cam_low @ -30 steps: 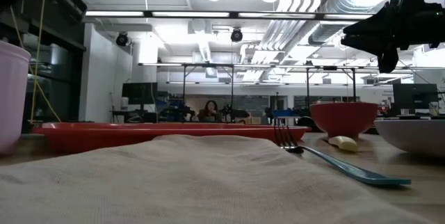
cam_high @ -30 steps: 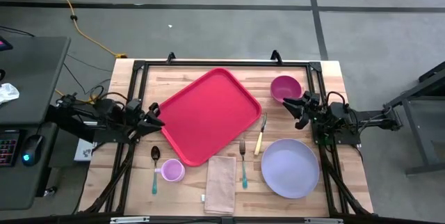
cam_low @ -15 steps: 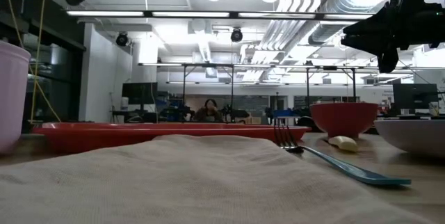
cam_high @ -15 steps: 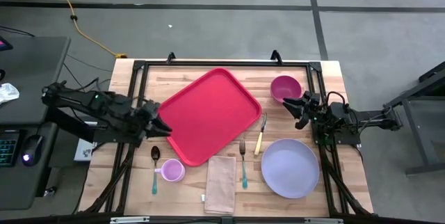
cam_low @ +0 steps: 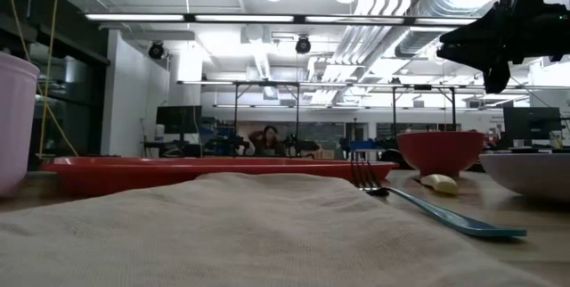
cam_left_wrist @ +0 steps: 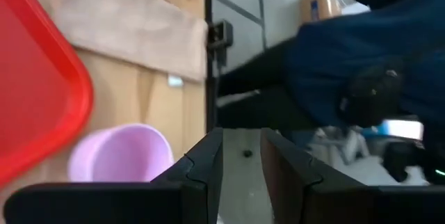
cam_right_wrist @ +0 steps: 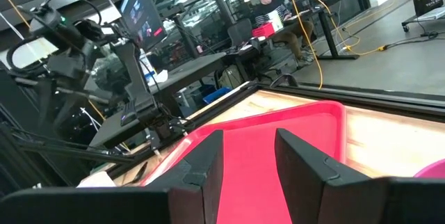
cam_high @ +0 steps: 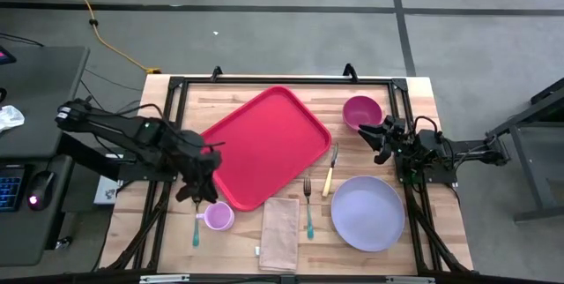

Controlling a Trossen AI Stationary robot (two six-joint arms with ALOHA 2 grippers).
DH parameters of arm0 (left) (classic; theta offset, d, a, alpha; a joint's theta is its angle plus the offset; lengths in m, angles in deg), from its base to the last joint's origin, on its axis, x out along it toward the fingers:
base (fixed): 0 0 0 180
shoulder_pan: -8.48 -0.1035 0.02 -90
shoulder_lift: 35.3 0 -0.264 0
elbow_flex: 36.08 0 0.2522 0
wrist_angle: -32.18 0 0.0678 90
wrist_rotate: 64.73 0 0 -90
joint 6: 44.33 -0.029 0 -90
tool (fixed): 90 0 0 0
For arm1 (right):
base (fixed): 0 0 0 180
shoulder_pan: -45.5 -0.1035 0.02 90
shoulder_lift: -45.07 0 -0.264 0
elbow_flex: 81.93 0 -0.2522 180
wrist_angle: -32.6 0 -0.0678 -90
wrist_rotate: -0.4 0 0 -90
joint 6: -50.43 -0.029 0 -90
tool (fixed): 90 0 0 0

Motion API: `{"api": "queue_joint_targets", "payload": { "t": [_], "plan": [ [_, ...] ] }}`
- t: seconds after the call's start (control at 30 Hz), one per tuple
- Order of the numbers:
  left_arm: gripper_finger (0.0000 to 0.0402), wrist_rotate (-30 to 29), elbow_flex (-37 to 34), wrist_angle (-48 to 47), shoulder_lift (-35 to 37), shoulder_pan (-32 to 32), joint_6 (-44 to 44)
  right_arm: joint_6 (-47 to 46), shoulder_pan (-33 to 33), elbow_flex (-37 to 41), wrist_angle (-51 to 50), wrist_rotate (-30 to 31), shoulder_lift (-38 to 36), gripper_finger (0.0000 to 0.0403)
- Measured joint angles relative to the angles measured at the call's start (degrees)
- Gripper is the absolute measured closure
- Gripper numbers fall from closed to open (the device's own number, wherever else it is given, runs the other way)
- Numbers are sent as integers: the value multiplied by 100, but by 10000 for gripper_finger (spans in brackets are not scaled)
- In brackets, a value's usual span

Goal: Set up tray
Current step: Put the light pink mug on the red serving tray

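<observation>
The red tray (cam_high: 264, 147) lies askew on the wooden table, left of centre, resting flat. My left gripper (cam_high: 196, 194) hangs above the table just off the tray's near-left edge, over the spoon (cam_high: 196, 218) and beside the lavender cup (cam_high: 218, 216). It is tipped down toward the near edge and stands open (cam_left_wrist: 242, 161) with nothing between its fingers. My right gripper (cam_high: 370, 134) waits at the table's right side, level and open (cam_right_wrist: 247, 158), pointing across at the tray (cam_right_wrist: 278, 147).
A magenta bowl (cam_high: 363, 112) stands at the far right and a lavender plate (cam_high: 368, 213) at the near right. A knife (cam_high: 330, 174), a fork (cam_high: 308, 206) and a beige napkin (cam_high: 280, 233) lie between plate and cup. A person in blue (cam_left_wrist: 361, 43) is beyond the near edge.
My left gripper has moved away from the tray's left edge and swung toward the table's near edge. It has turned and tipped down, and now hangs over the spoon and cup. The tray and tableware have not moved.
</observation>
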Motion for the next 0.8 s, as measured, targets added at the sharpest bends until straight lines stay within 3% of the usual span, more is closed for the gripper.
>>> {"api": "queue_joint_targets", "payload": {
  "t": [0.47, 0.8],
  "plan": [
    [273, -495, 0, 76, -412, -2, 476, 0, 2, 1, -40, -7, 0, 295],
    [273, -615, 0, -109, -409, 234, 1808, 1, 0, 1, -46, -4, 3, 295]
  ]
}}
